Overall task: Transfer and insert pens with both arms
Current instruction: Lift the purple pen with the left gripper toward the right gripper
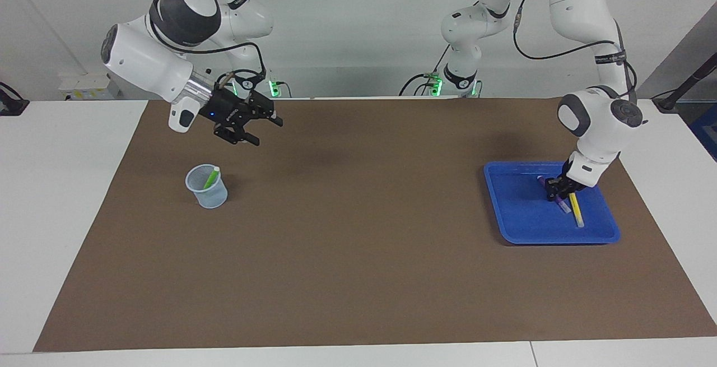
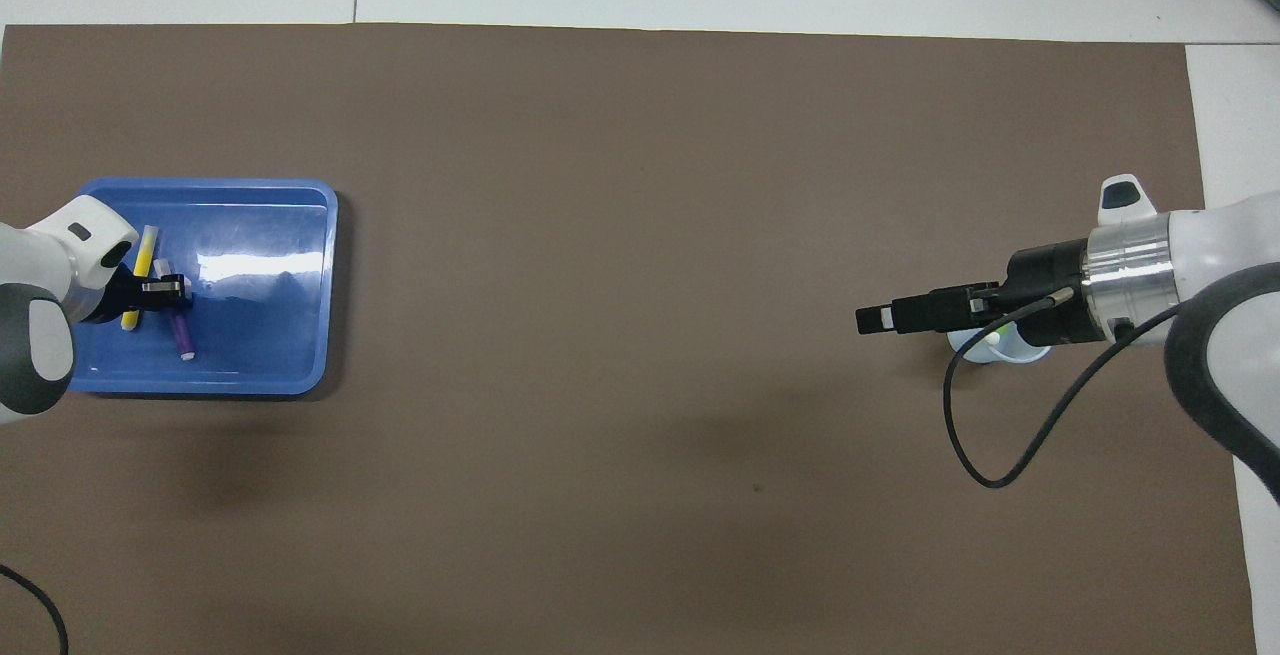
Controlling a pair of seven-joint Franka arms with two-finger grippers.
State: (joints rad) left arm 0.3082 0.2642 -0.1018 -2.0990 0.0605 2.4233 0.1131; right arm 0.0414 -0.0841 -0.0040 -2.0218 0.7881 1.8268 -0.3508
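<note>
Item: left gripper (image 1: pixel 557 190), black, two-fingered, lowered into the shallow blue plastic tray (image 1: pixel 507 227) at the left arm's end of the brown table mat (image 1: pixel 358 277). It sat at the slim purple marker pen (image 2: pixel 180 335), apparently to take it; whether the fingers had closed on the pen could not be told.

Item: slim yellow marker pen (image 2: pixel 137 280), lying just beside the purple one, along the tray edge toward the end of the table.

Item: right gripper (image 1: pixel 255 126), black, two-fingered, released and empty, raised over the mat toward the right arm's end, probably awaiting a handover.

Item: lime green marker pen (image 1: pixel 211 177), standing tilted in the pale blue plastic cup (image 1: pixel 207 196) toward the right arm's end.

Note on views: overhead, the right gripper (image 2: pixel 885 318) partly covered the cup; the facing view showed it high and apart.
</note>
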